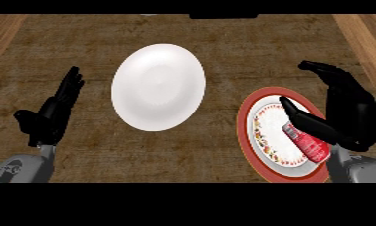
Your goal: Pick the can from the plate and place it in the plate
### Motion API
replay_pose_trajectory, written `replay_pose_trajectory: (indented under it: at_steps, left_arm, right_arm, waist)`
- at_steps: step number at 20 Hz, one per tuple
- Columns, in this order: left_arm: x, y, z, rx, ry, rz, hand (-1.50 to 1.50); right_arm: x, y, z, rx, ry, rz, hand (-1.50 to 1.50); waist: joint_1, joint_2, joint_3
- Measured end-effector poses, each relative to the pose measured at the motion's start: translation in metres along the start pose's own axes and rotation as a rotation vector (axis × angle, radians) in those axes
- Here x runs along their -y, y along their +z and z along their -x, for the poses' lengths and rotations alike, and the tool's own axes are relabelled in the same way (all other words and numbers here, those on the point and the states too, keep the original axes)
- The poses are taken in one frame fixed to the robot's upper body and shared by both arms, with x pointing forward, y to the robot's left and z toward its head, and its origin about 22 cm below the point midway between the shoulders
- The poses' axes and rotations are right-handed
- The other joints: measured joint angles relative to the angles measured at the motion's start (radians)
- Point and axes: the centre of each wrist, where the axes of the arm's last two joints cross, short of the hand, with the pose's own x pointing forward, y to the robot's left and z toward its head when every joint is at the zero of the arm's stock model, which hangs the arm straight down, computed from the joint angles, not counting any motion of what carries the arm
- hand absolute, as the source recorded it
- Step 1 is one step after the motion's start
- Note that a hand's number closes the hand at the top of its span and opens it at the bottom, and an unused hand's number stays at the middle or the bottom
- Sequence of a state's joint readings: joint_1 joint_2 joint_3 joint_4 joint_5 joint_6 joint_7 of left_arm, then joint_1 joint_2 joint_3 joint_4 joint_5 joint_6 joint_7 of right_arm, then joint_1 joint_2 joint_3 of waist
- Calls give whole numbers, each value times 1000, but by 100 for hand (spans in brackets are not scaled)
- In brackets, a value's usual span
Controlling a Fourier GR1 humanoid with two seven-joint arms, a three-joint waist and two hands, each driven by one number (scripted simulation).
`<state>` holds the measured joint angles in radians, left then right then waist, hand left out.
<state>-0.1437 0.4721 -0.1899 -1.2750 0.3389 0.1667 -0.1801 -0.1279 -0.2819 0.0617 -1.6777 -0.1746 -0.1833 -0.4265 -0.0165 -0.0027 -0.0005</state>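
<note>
The robot's right hand (345,108) hangs over the red-rimmed plate (258,101) at the bench's right side, fingers spread fairly straight above and thumb stretched low across the plate, holding nothing yet. Just under the thumb lies the can (307,143), a small red cylinder with a pale band near its top end, tipped on its side on the plate's patterned white centre, its long axis running toward the lower right. It looks light and rigid, with a smooth, probably slippery wall that could roll off straight fingers; the safest hold appears to be across the middle of its body, fingers on one side and thumb on the other. The plate under it is glossy and likely brittle, with a floral ring inside a broad red border. Well apart to the left sits the white plate (158,86), plain, smooth and shallow, the apparent destination. The bench (81,36) is dark, rough-grained wood. The left hand (51,113) rests open near the left edge, fingers up.
</note>
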Motion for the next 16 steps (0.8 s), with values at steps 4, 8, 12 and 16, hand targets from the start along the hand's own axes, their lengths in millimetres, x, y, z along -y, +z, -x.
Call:
replay_pose_trajectory:
  at_steps: [4,8,12,16]
  left_arm:
    - [7,10,11,-18,0,19,0]
    - [8,17,13,-27,4,33,0]
    - [6,21,12,-29,0,30,0]
    - [8,23,20,-27,3,26,0]
  right_arm:
    - [-26,58,19,93,-28,58,-150]
    - [-16,104,25,133,42,115,-150]
    - [5,136,25,115,118,173,-150]
    - [34,146,12,48,263,152,-150]
  waist:
    - [6,1,1]
    - [7,1,1]
    - [9,1,1]
    - [8,2,0]
